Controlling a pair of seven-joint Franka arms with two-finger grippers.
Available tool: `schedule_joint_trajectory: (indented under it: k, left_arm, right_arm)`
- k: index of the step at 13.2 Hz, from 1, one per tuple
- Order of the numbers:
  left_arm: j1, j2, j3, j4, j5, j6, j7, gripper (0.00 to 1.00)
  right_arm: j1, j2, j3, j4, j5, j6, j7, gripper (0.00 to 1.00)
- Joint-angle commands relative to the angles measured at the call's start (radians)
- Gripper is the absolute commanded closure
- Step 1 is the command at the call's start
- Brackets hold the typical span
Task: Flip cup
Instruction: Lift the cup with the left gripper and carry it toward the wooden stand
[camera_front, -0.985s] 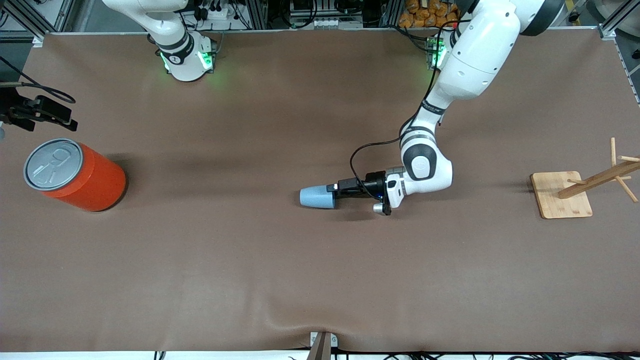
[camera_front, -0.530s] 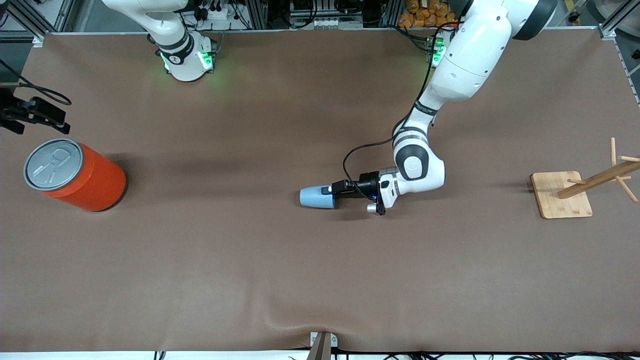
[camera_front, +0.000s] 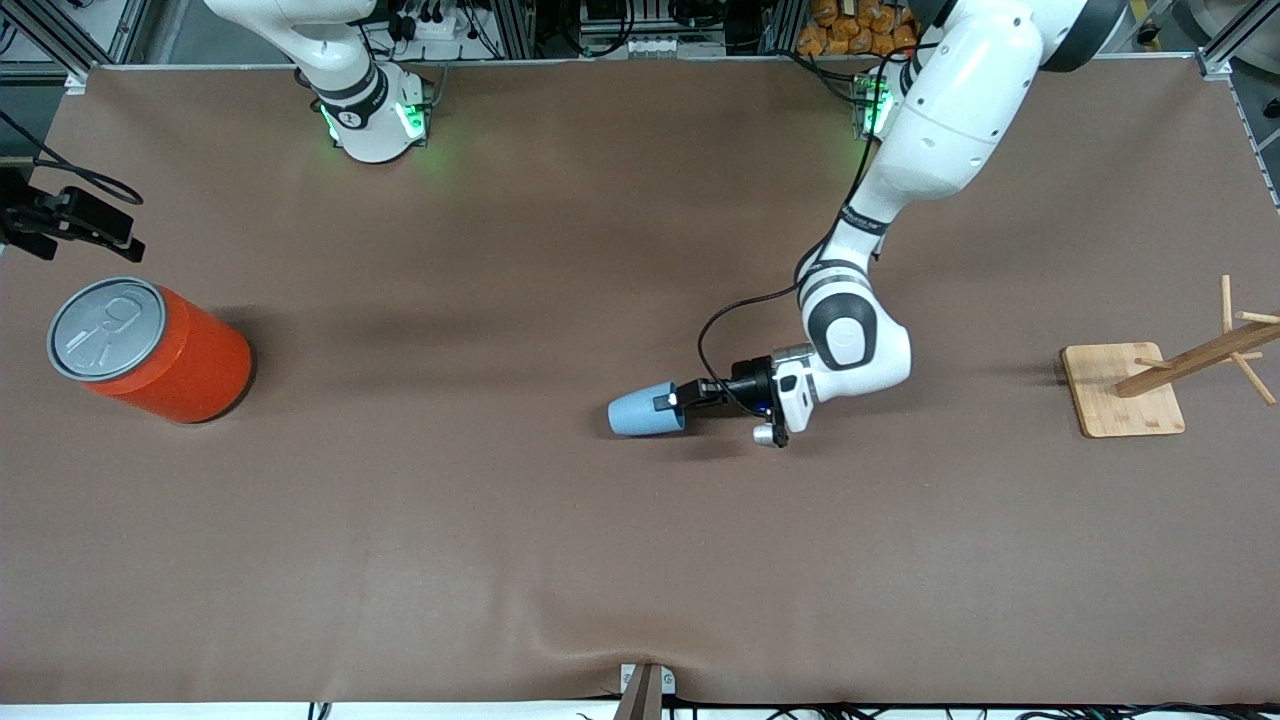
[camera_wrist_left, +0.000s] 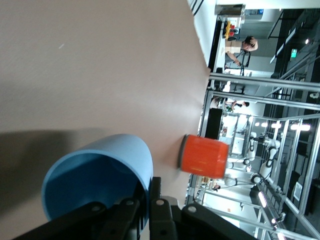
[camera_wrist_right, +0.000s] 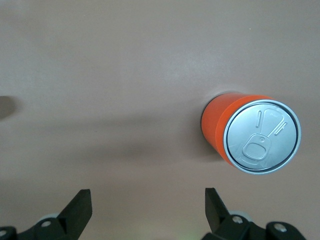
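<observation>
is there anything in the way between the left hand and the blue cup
No. The left hand is already shut on the rim of the cup, one finger inside it and one outside. The orange can stands well off toward the right arm's end of the table.

Bare table around cup — obstacles well apart.

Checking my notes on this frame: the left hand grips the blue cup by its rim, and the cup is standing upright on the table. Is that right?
Not quite. The left hand does grip the cup by its rim, one finger inside and one outside, but the cup is not upright: it is on its side, its mouth toward the hand. The front view shows this, and the left wrist view looks straight into the cup's opening.
</observation>
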Motion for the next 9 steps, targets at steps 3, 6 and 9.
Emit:
schedule_joint_trajectory:
  k: [3,6,9]
  left_arm:
    - [0.057,-0.184,0.023,-0.027,0.245,0.044,-0.322,1.0]
    - [0.115,-0.251,0.026,-0.024,0.519,0.044,-0.531,1.0]
    - [0.176,-0.3,0.025,-0.022,0.88,0.044,-0.703,1.0]
  right_arm:
    - [-0.009,-0.021,0.002,0.041,0.0,-0.064,0.004,0.0]
    - [-0.003,-0.001,0.005,0.04,0.003,-0.064,0.004,0.0]
    - [0.002,0.02,0.005,0.041,0.009,-0.029,0.004,0.0]
